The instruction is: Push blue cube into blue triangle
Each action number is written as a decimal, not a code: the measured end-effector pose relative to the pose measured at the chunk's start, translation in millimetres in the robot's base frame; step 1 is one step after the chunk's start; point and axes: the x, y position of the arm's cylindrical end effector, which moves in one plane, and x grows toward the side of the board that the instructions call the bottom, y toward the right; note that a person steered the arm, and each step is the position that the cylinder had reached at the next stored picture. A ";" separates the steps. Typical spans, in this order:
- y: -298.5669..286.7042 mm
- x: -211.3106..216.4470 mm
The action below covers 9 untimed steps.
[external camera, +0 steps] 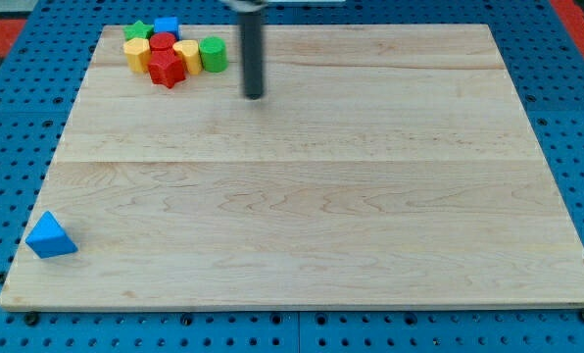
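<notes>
At the view's top left corner of the wooden counter point(312, 196) the blocks sit bunched in one tight cluster: the blue cube point(167, 25) is at the back of it, with a green block point(137, 31) to its left, a red cylinder point(163, 42) just in front of it, a yellow block point(136, 54) and a yellow cylinder point(187, 53) lower down, a red star-like block point(167, 69) at the front, and a green cylinder point(212, 53) on the cluster's right edge. Packed like this, the cube is walled in on its near side, so I judge it cannot be driven straight toward its goal without shoving its neighbours along.

That goal, the blue triangle point(50, 237), lies alone near the view's bottom left corner, well apart from the cluster.

My tool is a plain rod with nothing to open or close, and it holds nothing. My tip point(255, 96) stands on bare wood to the right of the cluster and somewhat below it, near the green cylinder but touching no block. To reach the cube I would probably have to come round behind it, along the counter's top edge.
</notes>
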 end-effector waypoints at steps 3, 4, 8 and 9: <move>-187.1 -96.5; -160.9 -143.6; 86.0 -127.8; 93.8 -69.9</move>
